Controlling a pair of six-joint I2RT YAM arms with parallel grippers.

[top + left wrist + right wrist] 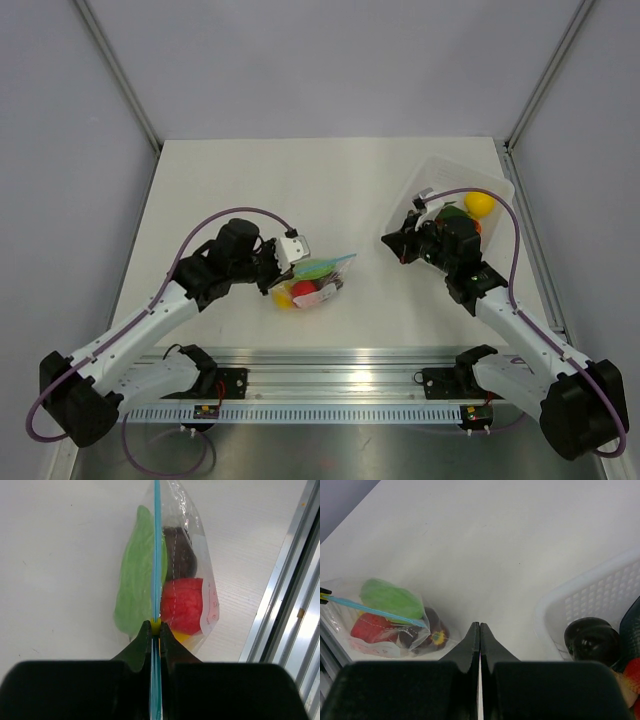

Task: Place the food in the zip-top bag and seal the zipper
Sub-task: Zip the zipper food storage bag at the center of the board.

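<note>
The zip-top bag (315, 280) lies on the table left of centre, with a green piece (136, 575), a dark maroon piece (179, 555), a red piece (182, 605) and a yellow bit inside. My left gripper (155, 626) is shut on the blue-teal zipper (157, 545) at the bag's near end. The bag also shows in the right wrist view (390, 617). My right gripper (479, 626) is shut and empty, above the table between the bag and the basket; it also shows in the top view (400, 245).
A white perforated basket (490, 180) stands at the back right with a yellow piece (479, 204), a dark piece (592, 640) and others in it. A metal rail (330, 385) runs along the near table edge. Frame posts stand at the back corners.
</note>
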